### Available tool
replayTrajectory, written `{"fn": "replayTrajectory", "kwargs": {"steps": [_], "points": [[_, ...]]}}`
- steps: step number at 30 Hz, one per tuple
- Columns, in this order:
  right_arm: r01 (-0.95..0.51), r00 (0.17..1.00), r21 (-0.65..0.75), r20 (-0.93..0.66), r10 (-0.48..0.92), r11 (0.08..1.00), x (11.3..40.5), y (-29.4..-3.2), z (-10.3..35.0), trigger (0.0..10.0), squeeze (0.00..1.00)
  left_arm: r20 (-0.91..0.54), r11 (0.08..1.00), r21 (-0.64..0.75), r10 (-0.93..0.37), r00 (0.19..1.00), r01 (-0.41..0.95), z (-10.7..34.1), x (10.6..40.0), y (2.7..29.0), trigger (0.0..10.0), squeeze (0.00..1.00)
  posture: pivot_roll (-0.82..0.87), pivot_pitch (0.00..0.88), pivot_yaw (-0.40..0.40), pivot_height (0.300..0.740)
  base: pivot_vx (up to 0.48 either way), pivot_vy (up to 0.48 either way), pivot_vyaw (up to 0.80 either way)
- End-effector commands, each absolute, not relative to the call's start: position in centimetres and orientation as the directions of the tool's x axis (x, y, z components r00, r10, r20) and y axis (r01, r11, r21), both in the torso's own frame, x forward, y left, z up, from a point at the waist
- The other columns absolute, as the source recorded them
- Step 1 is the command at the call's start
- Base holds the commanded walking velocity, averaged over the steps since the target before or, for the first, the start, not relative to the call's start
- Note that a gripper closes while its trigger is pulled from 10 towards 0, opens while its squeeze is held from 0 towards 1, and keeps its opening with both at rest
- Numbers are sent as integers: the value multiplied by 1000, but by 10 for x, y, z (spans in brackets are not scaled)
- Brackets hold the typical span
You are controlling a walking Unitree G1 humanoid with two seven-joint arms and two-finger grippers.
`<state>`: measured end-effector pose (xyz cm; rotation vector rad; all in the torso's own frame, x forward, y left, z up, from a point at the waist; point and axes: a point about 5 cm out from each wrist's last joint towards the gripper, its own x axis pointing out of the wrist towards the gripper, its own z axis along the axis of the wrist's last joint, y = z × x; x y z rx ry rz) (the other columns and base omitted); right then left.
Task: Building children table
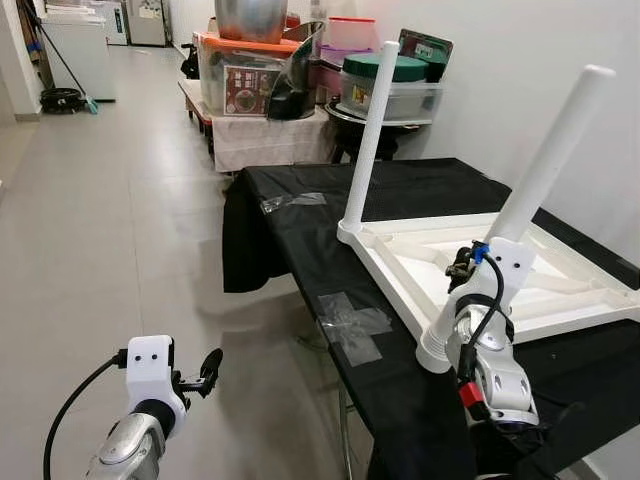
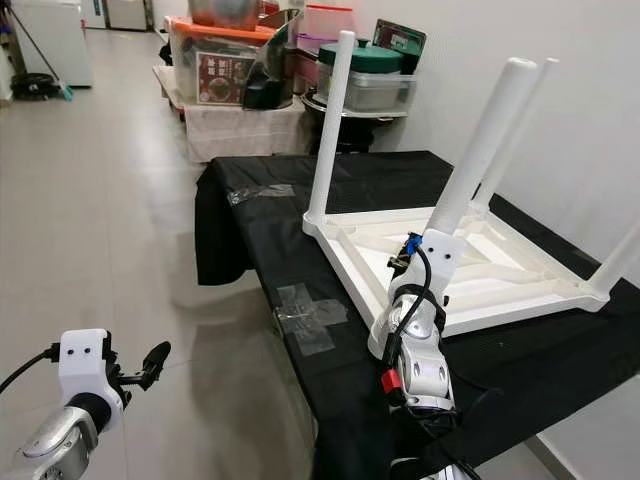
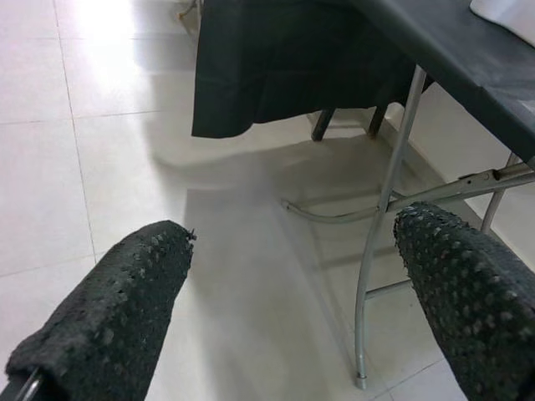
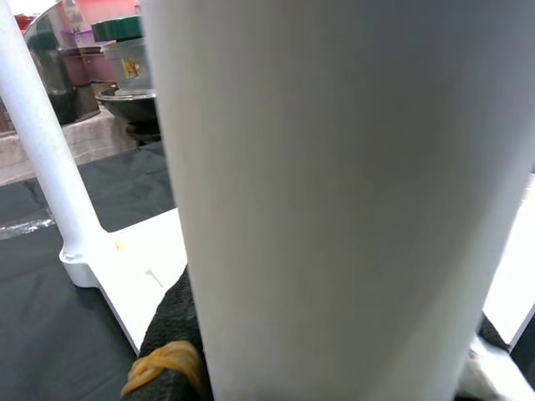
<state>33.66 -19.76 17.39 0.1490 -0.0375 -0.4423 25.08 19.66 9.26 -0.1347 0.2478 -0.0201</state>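
Note:
A white children's table (image 1: 480,270) lies upside down on a black-covered folding table (image 1: 300,230), with several white legs pointing up. My right gripper (image 2: 425,265) is shut on the near leg (image 1: 555,150), about halfway up. In the right wrist view that leg (image 4: 334,167) stands between the black fingers (image 4: 171,334). Another leg (image 1: 370,130) rises at the far left corner. My left gripper (image 1: 205,372) hangs open, just above table height left of the folding table, with nothing between its fingers (image 3: 117,317).
Clear tape patches (image 1: 352,325) lie on the black cloth near its left edge. Storage boxes and a metal pot (image 1: 250,70) are stacked at the back. Tiled floor (image 1: 110,200) stretches open to the left. The folding table's metal legs (image 3: 380,234) stand close to my left gripper.

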Motion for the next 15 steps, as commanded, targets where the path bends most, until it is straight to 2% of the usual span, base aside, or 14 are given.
{"fn": "replayTrajectory", "kwargs": {"steps": [1, 2, 4, 5, 6, 7, 15], "points": [[461, 886, 108, -115, -450, 881, 330, -207, 145, 10000, 0, -248, 991, -130, -53, 967, 22, 91, 252, 193, 10000, 0, 72, 0, -77, 740, 0, 0, 0], [461, 886, 109, -118, -449, 881, 330, -207, 145, 10000, 663, -248, 991, -130, -54, 967, 22, 91, 252, 193, 10000, 0, 71, 0, -78, 740, 0, 0, 0], [461, 886, 110, -119, -449, 881, 330, -207, 145, 10000, 663, -249, 991, -130, -54, 967, 22, 91, 252, 193, 10000, 0, 71, 0, -78, 740, 0, 0, 0], [460, 886, 109, -120, -448, 881, 330, -207, 145, 10000, 710, -249, 991, -130, -54, 967, 22, 91, 252, 193, 10000, 0, 71, 0, -78, 740, 0, 0, 0], [460, 886, 109, -120, -448, 881, 330, -207, 145, 10000, 710, -249, 991, -130, -54, 967, 22, 91, 252, 193, 10000, 0, 71, 0, -78, 740, 0, 0, 0], [458, 887, 111, -118, -445, 882, 330, -208, 146, 10000, 1000, -249, 991, -130, -54, 967, 22, 91, 252, 193, 10000, 0, 71, 0, -78, 740, 0, 0, 0], [430, 903, 122, -74, -423, 895, 329, -209, 161, 10000, 1000, -253, 991, -130, -60, 966, 28, 91, 251, 192, 10000, 0, 62, 0, -74, 740, 0, 0, 0]]}}
